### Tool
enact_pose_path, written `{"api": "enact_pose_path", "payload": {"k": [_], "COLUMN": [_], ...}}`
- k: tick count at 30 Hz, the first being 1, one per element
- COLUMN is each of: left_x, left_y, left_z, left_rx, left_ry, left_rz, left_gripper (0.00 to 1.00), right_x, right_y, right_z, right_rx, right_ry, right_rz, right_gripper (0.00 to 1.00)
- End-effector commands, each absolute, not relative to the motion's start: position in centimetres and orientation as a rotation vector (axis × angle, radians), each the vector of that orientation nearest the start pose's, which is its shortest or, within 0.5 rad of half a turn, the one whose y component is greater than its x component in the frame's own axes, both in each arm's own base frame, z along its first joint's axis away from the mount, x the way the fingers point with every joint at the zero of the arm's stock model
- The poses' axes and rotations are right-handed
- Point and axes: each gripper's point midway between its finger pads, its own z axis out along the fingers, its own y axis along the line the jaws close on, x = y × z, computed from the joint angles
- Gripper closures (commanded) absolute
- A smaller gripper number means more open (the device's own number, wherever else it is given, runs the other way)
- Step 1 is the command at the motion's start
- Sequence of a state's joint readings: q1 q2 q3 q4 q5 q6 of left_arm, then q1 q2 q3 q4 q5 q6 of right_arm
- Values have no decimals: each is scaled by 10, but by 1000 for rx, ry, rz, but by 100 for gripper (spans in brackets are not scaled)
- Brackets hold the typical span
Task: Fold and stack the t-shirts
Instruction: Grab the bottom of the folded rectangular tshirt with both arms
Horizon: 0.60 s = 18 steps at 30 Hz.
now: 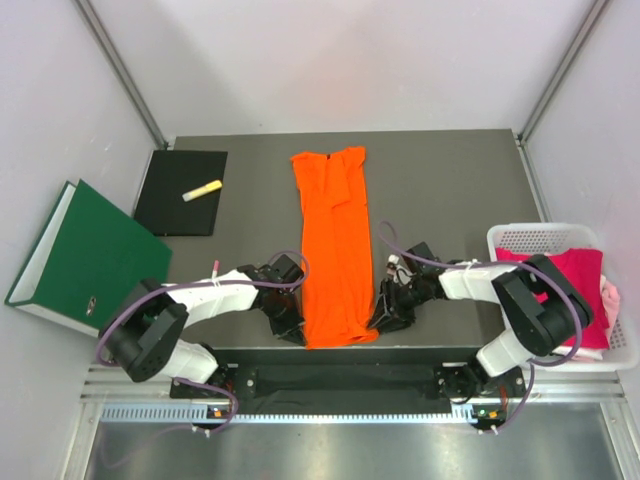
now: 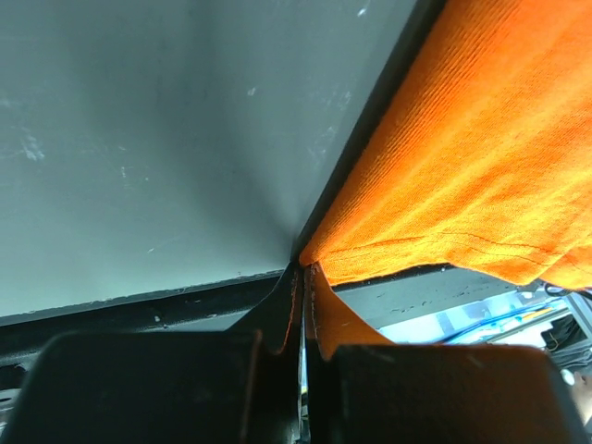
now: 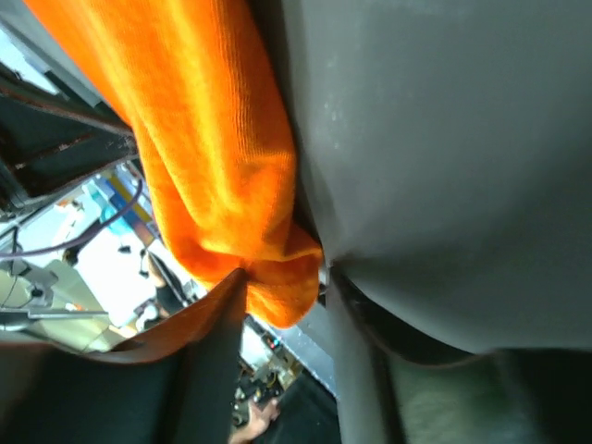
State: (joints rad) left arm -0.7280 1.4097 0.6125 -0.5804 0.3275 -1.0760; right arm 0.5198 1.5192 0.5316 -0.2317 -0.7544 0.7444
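Orange t-shirt point(image 1: 333, 240) on grey table point(image 1: 450, 170), hem pinched by left gripper point(image 1: 298, 329), right gripper point(image 1: 379, 321) closing on it

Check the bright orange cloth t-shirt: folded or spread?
Partly folded: the bright orange cloth t-shirt lies as a long narrow strip, sides turned in, no crosswise fold.

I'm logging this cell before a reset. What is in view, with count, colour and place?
orange t-shirt: 1, orange, lengthwise along table's middle
magenta t-shirt: 1, magenta, in basket
pale pink t-shirt: 1, pale pink, basket's right side
basket: 1, white, at table's right edge
binder: 1, green, left of table
folder: 1, black, table's far-left corner
marker: 1, yellow, on folder
table: 1, dark grey, centre
left end effector: 1, black, shut on orange t-shirt's near-left corner
right end effector: 1, black, closing on its near-right corner
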Motion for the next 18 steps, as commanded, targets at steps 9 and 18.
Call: {"api": "enact_pose_path", "payload": {"k": [9,18], "left_x": [84,112], "left_y": [-167,-175], "left_z": [-3,44], "left_rx": [-566,-497], "left_ry": [3191,3083], "left_rz": [-271,-299], "left_gripper": [100,100], "right_x": [117,123], "right_y": [233,235], "right_z": [38,64], "right_rx": [-86,-185], "right_ry": [3067,2993], "right_rz": [1238,1260], "right_gripper": [87,88]}}
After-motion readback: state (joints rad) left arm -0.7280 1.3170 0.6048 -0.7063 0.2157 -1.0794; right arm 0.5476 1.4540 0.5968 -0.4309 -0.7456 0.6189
